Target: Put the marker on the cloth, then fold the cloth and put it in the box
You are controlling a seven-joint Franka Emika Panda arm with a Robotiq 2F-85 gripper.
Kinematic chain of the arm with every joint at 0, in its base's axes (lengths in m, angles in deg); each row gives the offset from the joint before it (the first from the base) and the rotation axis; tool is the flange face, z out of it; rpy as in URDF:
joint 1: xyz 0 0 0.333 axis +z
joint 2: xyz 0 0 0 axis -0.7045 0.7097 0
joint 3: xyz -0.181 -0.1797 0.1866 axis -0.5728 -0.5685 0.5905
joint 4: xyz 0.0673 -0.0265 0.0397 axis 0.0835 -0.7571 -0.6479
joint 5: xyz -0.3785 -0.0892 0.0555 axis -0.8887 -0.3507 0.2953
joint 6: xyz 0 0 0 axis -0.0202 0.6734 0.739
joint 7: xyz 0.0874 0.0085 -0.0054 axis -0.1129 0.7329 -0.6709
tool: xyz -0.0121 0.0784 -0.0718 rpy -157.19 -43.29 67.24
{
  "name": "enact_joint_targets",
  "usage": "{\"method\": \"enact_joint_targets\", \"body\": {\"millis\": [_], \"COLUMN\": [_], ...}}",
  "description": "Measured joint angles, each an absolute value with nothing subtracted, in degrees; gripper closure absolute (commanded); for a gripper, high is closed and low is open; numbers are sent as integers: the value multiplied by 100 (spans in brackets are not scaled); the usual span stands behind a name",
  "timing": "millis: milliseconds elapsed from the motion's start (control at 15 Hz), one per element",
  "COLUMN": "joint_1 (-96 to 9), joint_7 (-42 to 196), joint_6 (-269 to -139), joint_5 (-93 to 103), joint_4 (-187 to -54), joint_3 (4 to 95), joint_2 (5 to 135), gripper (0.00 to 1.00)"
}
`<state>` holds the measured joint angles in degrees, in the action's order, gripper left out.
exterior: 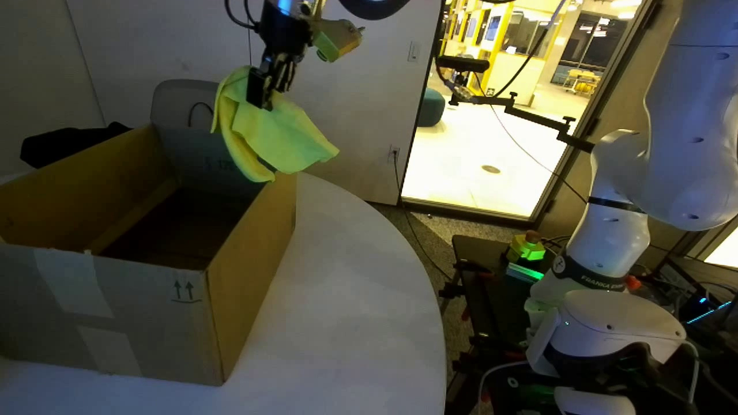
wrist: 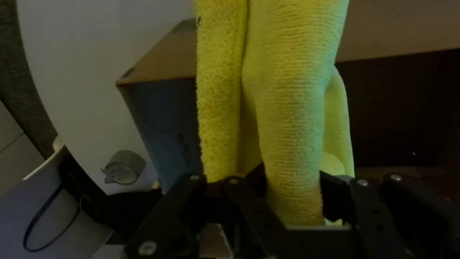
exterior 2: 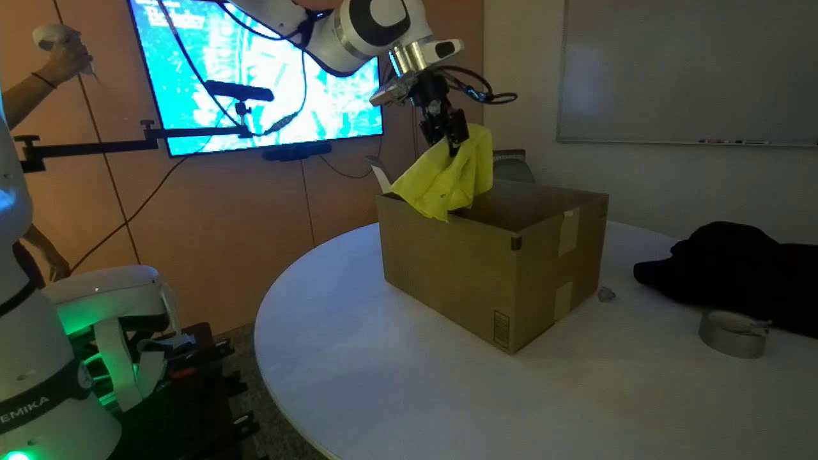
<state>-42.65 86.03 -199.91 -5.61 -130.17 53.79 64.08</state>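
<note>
Cloth (wrist: 291, 108), yellow-green and creased, hangs in loose folds from the fingers (exterior: 259, 89), which are clenched on it; in the wrist view a bunched fold passes between them. A dark speck (wrist: 198, 21) shows at one edge of it there, too small to make out. Below is the box (exterior: 248, 276), a large brown carton with its top open. In both exterior views the cloth hangs above the long wall (exterior 2: 441, 275) on the robot's side, part of it over the inside and part of it out past that wall; whether it touches the wall I cannot tell. Two upward arrows (exterior: 183, 291) are printed on one end of the box, near pale strips of tape (exterior: 75, 282), and the inside is dark.

The box stands on a round white desk (exterior: 357, 300). Just beside it, in an exterior view, lies a small grey lump (exterior 2: 606, 294); farther along are a roll of grey tape (exterior 2: 733, 338) and, right behind the roll, a black heap (exterior 2: 735, 268). A grey chair (exterior: 173, 101) stands behind the box. The white robot arm (exterior: 614, 236) rises next to the desk, with a yellow button (exterior: 523, 251) near its foot. Farther off, in an exterior view, a person's hand (exterior 2: 69, 57) holds up a white controller (exterior 2: 51, 33), a bright screen (exterior 2: 342, 108) hangs on an orange wall (exterior 2: 204, 236), and a whiteboard (exterior 2: 690, 70) hangs well apart from it. Farthest away is a brightly lit room (exterior: 467, 178).
</note>
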Motion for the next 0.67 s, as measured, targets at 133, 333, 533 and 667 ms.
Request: {"method": "enact_joint_targets", "body": {"millis": [133,333,533,667], "joint_1": [-4126,-3932,-3781,-3687], "joint_7": [8813,9049,9173,9210], "joint_6": [-19991,-19981,-19770,-19540], "joint_5": [-480,-392,-371,-371], "joint_4": [-12452,-11648,-10896,-10401], "joint_3": [5400,5400,5391,5359], "joint_2": [6919,7709,8479,8972], "gripper": [90,89,59,43]}}
